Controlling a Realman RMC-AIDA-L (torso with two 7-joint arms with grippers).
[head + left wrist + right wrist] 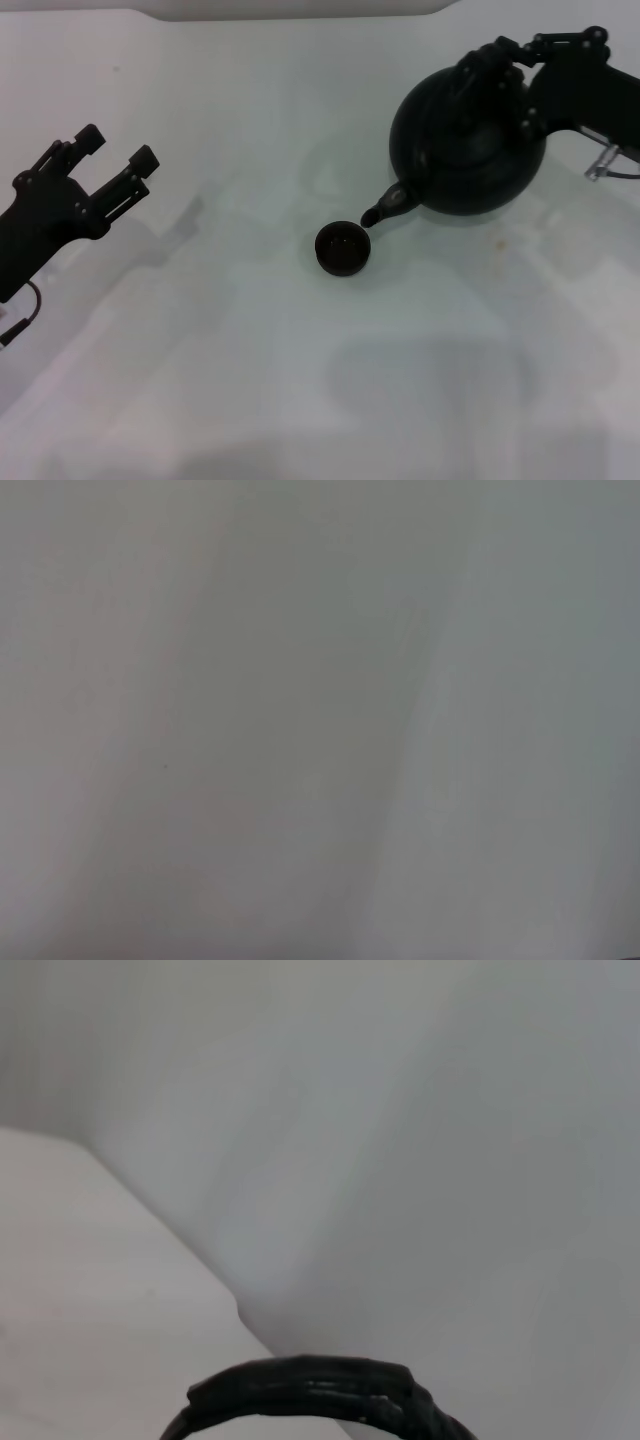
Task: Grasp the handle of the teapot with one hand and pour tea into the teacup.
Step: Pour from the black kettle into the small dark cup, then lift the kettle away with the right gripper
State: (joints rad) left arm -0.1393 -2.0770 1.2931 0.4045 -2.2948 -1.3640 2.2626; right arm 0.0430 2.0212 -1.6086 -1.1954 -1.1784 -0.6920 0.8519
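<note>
The matte-black teapot (468, 145) is at the right in the head view, tilted, with its spout (385, 208) pointing down at the rim of the small dark teacup (343, 248) on the white table. My right gripper (500, 62) is shut on the teapot's arched handle (487, 70) at its top. The ribbed handle also shows in the right wrist view (315, 1390). My left gripper (112, 148) is open and empty at the far left, well away from the cup. The left wrist view shows only a bare pale wall.
The white table (250, 350) has a raised white edge along the back (300, 10). A silvery part and cable of the right arm (603, 160) stick out at the far right.
</note>
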